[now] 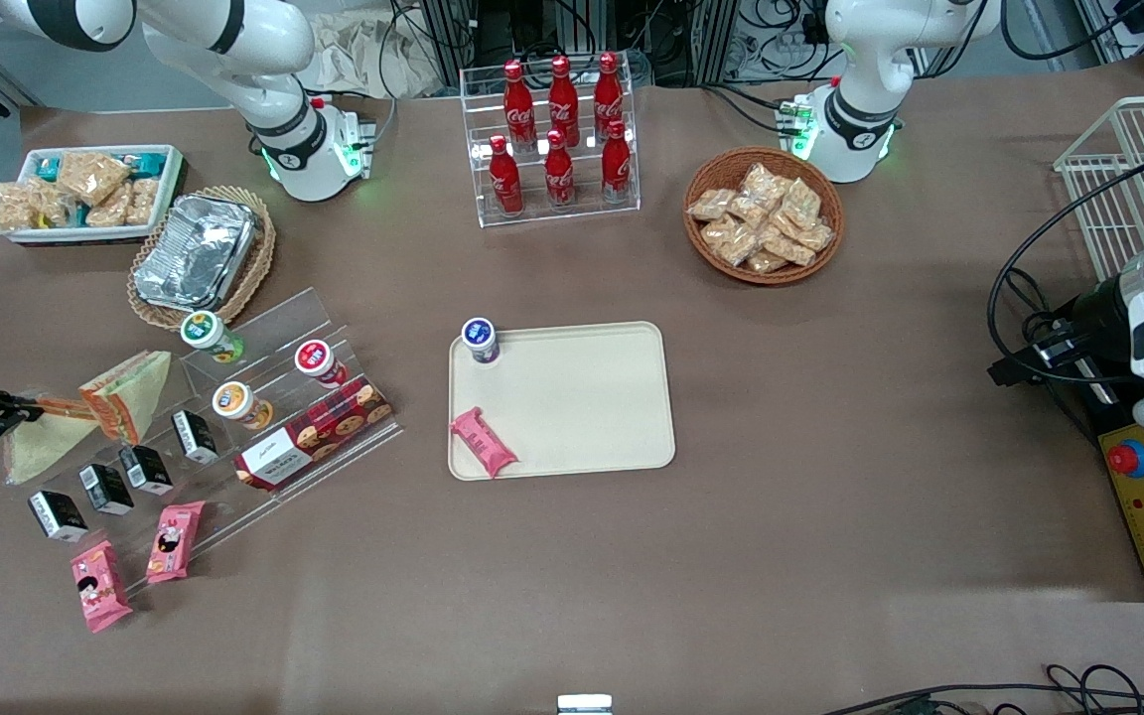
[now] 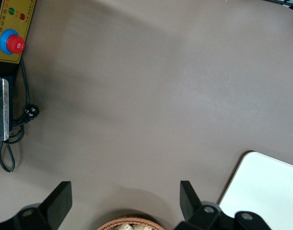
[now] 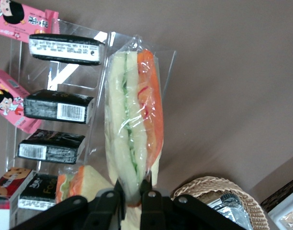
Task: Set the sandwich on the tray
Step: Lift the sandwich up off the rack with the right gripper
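My right gripper [image 1: 24, 407] is at the working arm's end of the table, shut on the corner of a wrapped wedge sandwich [image 1: 41, 442]. In the right wrist view the fingers [image 3: 149, 189] pinch its pale bread, and the orange and green filling edge of this sandwich [image 3: 134, 124] faces the camera. A second wrapped sandwich [image 1: 130, 392] stands right beside it, and shows in the wrist view too [image 3: 79, 184]. The cream-beige tray [image 1: 582, 407] lies mid-table, well away toward the parked arm. It carries a pink snack bar [image 1: 483, 442] and a small blue-lidded cup [image 1: 480, 340].
A clear stepped acrylic stand [image 1: 274, 397] with cups, black boxes [image 3: 58, 111] and a cookie box is beside the sandwiches. Pink packets [image 1: 100, 586] lie nearer the camera. A foil container in a wicker basket [image 1: 197, 253], a white snack dish [image 1: 85, 194] and a cola rack [image 1: 557, 139] lie farther back.
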Robot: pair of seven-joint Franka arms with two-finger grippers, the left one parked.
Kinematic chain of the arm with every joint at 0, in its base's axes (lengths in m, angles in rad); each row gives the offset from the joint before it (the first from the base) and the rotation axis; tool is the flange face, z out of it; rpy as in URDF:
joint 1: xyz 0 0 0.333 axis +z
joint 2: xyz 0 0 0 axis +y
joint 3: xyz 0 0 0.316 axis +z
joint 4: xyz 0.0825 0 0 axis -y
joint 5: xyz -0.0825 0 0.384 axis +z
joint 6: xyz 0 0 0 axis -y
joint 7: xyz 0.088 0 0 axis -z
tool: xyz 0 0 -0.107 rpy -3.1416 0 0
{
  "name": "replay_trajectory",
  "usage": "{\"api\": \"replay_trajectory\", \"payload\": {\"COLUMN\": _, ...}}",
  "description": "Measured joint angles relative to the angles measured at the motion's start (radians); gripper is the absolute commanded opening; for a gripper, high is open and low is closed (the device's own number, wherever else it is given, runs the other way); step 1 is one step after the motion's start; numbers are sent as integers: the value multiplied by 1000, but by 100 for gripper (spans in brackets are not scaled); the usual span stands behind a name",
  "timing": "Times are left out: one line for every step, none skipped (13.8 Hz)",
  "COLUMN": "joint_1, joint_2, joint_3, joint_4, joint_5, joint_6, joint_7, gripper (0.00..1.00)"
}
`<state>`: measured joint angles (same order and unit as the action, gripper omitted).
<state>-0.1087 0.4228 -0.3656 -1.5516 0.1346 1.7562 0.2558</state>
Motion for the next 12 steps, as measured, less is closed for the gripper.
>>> {"api": "replay_trajectory", "payload": {"joint_1": 0, "joint_2": 0, "joint_3": 0, "joint_4": 4, "joint_5": -4, "joint_6": 2, "joint_7": -27, "gripper": 0}}
{"api": "replay_trajectory", "payload": {"joint_1": 1, "joint_2": -1, "joint_3": 0, "joint_4": 13, "joint_5": -17, "joint_6": 6, "joint_7": -60, "gripper": 0}}
{"api": "replay_trajectory", "payload": {"joint_1": 2, "joint_2": -3, "joint_3": 1, "joint_4": 31, "joint_5": -43, "joint_6": 8, "joint_7": -95, "gripper": 0}}
{"api": "replay_trajectory", "payload": {"joint_1": 5, "joint_2": -6, "joint_3": 2, "joint_4": 54, "joint_5": -70, "joint_6": 8, "joint_7": -132, "gripper": 0}}
{"api": "replay_trajectory", "payload": {"joint_1": 8, "joint_2": -9, "joint_3": 3, "joint_4": 76, "joint_5": -91, "joint_6": 8, "joint_7": -174, "gripper": 0}}
{"api": "replay_trajectory", "payload": {"joint_1": 13, "joint_2": -16, "joint_3": 4, "joint_4": 93, "joint_5": -99, "joint_6": 3, "joint_7": -224, "gripper": 0}}
{"api": "replay_trajectory", "payload": {"joint_1": 20, "joint_2": -28, "joint_3": 5, "joint_4": 105, "joint_5": -101, "joint_6": -6, "joint_7": -265, "gripper": 0}}
{"api": "replay_trajectory", "payload": {"joint_1": 27, "joint_2": -43, "joint_3": 6, "joint_4": 112, "joint_5": -101, "joint_6": -22, "joint_7": -291, "gripper": 0}}
{"api": "replay_trajectory", "payload": {"joint_1": 39, "joint_2": -62, "joint_3": 8, "joint_4": 117, "joint_5": -101, "joint_6": -43, "joint_7": -307, "gripper": 0}}
{"api": "replay_trajectory", "payload": {"joint_1": 59, "joint_2": -78, "joint_3": 8, "joint_4": 122, "joint_5": -102, "joint_6": -67, "joint_7": -316, "gripper": 0}}
{"api": "replay_trajectory", "payload": {"joint_1": 86, "joint_2": -92, "joint_3": 8, "joint_4": 130, "joint_5": -105, "joint_6": -94, "joint_7": -318, "gripper": 0}}
{"api": "replay_trajectory", "payload": {"joint_1": 111, "joint_2": -100, "joint_3": 9, "joint_4": 148, "joint_5": -107, "joint_6": -120, "joint_7": -318, "gripper": 0}}
